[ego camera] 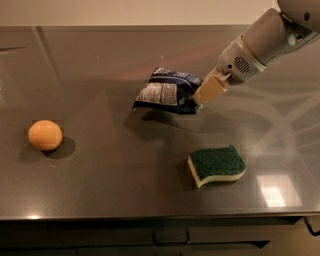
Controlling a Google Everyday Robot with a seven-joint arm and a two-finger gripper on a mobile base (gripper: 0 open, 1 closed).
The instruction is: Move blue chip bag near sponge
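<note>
On the far half of the table (100, 200), right of centre: gripper (200, 97), tan-coloured, reaching in from the far right corner on a white and grey arm (265, 45).
- Jaws: clamped on the right-hand edge of the blue chip bag (165, 92).
- Blue chip bag: crinkled dark-blue foil with a white and light-blue printed panel facing up. It is held a little above the table, tilted, and a dark shadow lies just under it. The print on the panel is too fine to read, so no brand can be made out.
- Sponge (217, 165): wavy-edged, with a dark green scrub top and a pale cream base. It lies flat towards the front edge, right of centre. The bag is near it, on its far side and slightly left, and the two are not touching.
- Orange ball (45, 135): round, close to the left edge, well apart from both bag and sponge.
- Table surface: dark grey-brown and glossy, streaked with pale reflections. A bright square glare sits near the front right corner.
- Surroundings: a pale wall (125, 12) runs behind the far edge, and dark cabinet fronts (125, 240) sit below the front edge.
</note>
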